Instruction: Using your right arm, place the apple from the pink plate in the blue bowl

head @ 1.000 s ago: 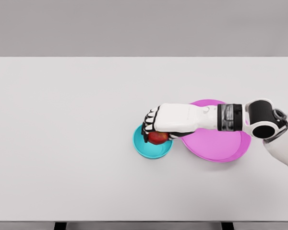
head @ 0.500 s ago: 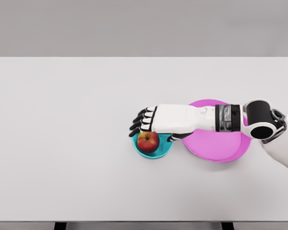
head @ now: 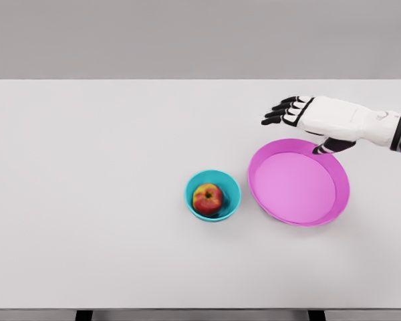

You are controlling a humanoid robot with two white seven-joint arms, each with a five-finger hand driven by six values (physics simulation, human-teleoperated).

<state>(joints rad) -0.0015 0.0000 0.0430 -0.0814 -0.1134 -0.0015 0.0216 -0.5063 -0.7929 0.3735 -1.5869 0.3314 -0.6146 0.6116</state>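
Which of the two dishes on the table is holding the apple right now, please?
The small blue bowl, left of the pink plate, holds the apple. The larger pink plate has nothing on it.

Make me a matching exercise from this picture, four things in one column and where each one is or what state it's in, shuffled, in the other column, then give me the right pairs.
Things:
1. apple
2. blue bowl
3. pink plate
4. right hand

States:
A. holds nothing, right of the bowl
B. fingers spread, in the air over the plate's far edge
C. lies inside the bowl
D. stands left of the plate, with fruit in it

Pairs: 1-C, 2-D, 3-A, 4-B
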